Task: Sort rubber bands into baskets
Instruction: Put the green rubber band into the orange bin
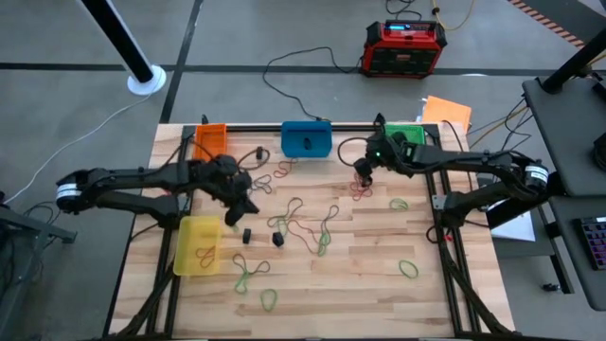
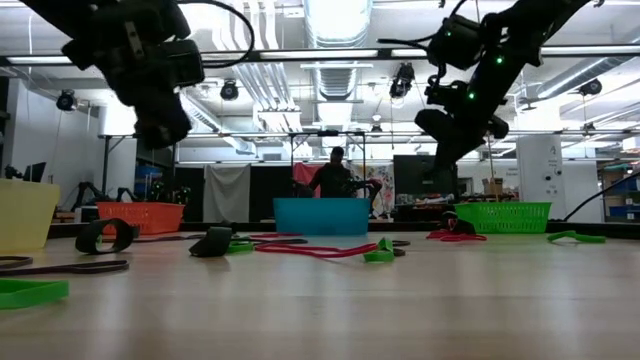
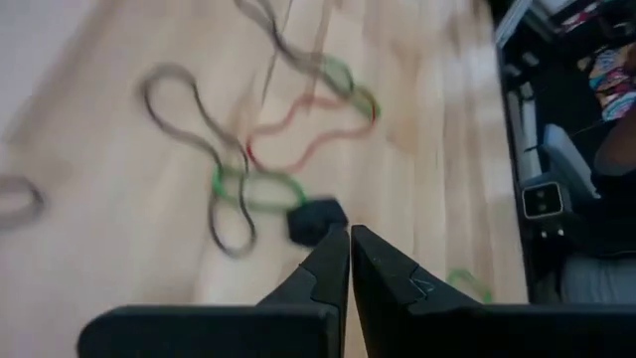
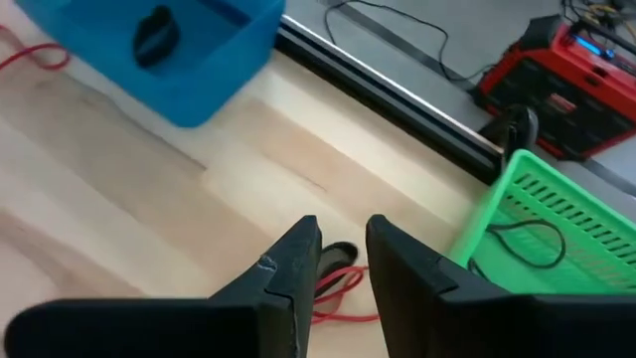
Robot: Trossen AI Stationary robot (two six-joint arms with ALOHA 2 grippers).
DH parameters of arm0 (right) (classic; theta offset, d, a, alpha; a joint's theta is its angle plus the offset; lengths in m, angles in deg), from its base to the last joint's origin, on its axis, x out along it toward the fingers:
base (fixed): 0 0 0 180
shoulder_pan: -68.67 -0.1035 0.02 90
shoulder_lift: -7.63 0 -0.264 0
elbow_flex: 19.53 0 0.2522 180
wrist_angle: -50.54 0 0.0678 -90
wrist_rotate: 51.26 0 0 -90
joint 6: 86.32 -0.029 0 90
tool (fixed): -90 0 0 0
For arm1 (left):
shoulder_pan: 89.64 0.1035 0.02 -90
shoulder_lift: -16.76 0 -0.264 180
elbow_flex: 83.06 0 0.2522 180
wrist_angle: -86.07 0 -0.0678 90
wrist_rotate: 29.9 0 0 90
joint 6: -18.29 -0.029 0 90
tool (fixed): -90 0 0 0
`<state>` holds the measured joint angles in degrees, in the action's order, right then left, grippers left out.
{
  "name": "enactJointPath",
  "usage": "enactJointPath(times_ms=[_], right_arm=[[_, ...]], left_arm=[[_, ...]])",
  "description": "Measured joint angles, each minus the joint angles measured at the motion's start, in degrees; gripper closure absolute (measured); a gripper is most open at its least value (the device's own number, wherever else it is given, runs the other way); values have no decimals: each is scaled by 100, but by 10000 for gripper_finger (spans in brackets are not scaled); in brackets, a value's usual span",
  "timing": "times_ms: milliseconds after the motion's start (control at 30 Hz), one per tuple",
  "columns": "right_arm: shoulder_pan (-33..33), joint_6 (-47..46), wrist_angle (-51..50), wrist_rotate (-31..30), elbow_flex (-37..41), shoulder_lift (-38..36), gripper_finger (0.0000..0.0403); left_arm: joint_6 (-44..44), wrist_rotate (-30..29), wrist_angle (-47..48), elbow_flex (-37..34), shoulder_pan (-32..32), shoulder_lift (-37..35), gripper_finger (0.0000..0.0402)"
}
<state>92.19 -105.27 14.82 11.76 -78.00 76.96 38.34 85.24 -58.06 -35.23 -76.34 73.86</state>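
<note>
Four small plastic baskets on the pale wooden surface [image 1: 379, 284]. Going left to right: the translucent yellow rectangular basket [image 1: 197, 245] sits at the left edge with a brownish loop inside. The orange rectangular basket [image 1: 210, 139] is at the far left corner; can't tell what's in it. The blue rectangular basket [image 1: 306, 138] is far centre with one black band lying in it. The green slatted basket [image 1: 409, 134] is far right and has a dark loop on its floor.

The left jaws [image 1: 248, 205] hang just right of the yellow basket, pressed fully together with nothing in them. A small black band [image 3: 316, 219] lies on the wood just beyond their tips, touching a green one.

The thin floppy rubber bands [image 1: 308, 227] are mostly strewn over the middle, green, red-brown and dark ones tangled together, too overlapped to count. Two green ones lie apart on the near side.

The right jaws [image 1: 364, 174] hover between the blue and green baskets, parted by a narrow gap and empty. A red-brown rubber band [image 4: 336, 288] and a dark one lie on the wood right under the tips.
</note>
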Motion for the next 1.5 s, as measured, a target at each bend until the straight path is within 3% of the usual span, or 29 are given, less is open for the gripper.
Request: enactJointPath(times_ms=[133, 300, 433, 633, 733, 833, 933, 1100, 1500], right_arm=[[-125, 41, 2, -145, 0, 1, 331], [-129, 47, 123, -161, 0, 5, 335], [-128, 48, 238, -158, 0, 5, 335], [-128, 49, 346, -156, 0, 10, 335], [-128, 27, 364, -156, 1, 10, 335], [-128, 25, 389, -154, 9, 10, 335], [-138, 23, 387, -147, 11, 10, 335], [-181, 29, 391, -141, 11, 10, 335], [-292, 168, 393, -108, 11, 10, 335]], left_arm=[[732, -60, 428, 0, -271, 0, 402], [933, -110, 748, 0, -466, 0, 402], [966, -792, 1100, 114, -570, 158, 402], [-316, -1262, 2586, 664, -725, 540, 402], [-1307, -1433, 2886, 792, -813, 710, 402], [-1445, -1414, 2887, 793, -833, 857, 398], [-1441, -1497, 2885, 782, -830, 1047, 381], [-735, -2504, 3037, 795, -833, 1463, 338], [-905, -2365, 3045, 719, -1217, 1994, 238]])
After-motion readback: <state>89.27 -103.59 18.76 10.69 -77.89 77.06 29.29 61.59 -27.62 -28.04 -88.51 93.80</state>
